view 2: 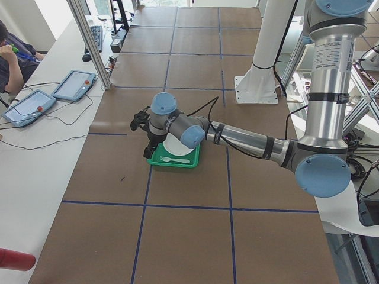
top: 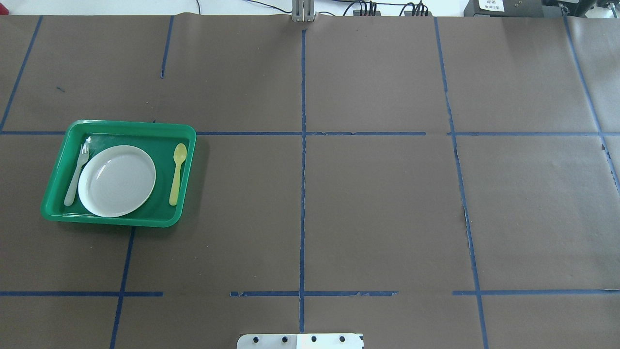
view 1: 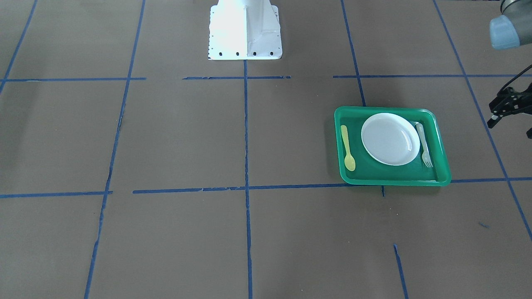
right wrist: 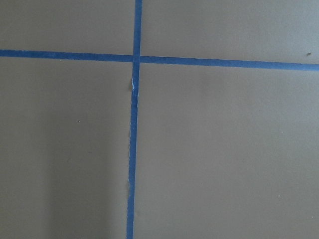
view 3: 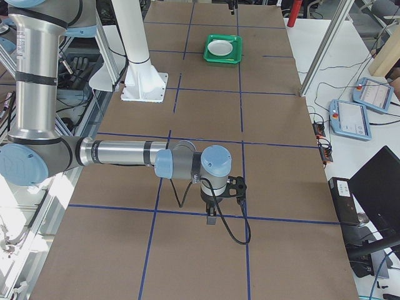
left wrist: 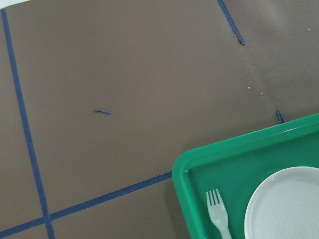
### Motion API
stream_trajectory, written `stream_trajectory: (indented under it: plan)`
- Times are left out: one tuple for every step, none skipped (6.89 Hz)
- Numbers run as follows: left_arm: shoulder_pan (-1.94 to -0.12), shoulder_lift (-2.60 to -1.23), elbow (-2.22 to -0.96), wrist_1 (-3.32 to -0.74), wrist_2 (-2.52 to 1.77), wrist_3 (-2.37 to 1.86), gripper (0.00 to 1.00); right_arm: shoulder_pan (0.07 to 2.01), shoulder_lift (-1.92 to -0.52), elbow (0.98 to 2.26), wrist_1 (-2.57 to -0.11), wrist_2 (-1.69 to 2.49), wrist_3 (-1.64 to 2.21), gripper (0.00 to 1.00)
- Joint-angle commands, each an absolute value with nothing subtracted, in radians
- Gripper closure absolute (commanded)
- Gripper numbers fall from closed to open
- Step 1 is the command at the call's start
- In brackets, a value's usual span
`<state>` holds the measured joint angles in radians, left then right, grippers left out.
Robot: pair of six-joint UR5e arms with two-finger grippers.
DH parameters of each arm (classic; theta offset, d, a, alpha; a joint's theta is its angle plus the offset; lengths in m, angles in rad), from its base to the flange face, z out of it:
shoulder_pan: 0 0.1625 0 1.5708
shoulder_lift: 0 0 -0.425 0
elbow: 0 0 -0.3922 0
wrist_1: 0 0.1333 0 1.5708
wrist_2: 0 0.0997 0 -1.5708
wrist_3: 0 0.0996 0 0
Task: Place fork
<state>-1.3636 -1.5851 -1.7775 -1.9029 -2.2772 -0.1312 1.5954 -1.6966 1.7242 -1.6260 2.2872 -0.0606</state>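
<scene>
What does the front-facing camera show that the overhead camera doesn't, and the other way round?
Only the front-facing view shows the left gripper, at its right edge, apart from the green tray and partly cut off. Only the overhead view shows the cables along the table's far edge. Both show the fork, the white plate and the yellow spoon lying in the tray, fork and spoon on opposite sides of the plate.

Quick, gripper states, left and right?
Left gripper: looks open, empty; the fork lies in the green tray.
Right gripper: open, empty.
</scene>
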Motion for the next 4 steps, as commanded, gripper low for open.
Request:
stream_trajectory:
  plan:
    - [-1.535,-1.594,-1.757,-1.611,-2.293,0.13,0.0,1.595,-1.697,1.724,-1.626,2.287,-0.061,0.0]
    - [-1.595,-1.594,-1.734,-1.504,-2.293,0.226,0.0,1.595,-1.697,1.724,-1.626,2.287,-0.06,0.0]
    - [-1.618,-1.576,-1.717,-1.443,-2.305,0.245,0.0,1.595,-1.697,1.724,-1.626,2.287,-0.061,0.0]
    - [-1.618,-1.512,-1.704,-1.454,-2.356,0.244,0.0,1.595,-1.697,1.724,-1.626,2.287,-0.06,0.0]
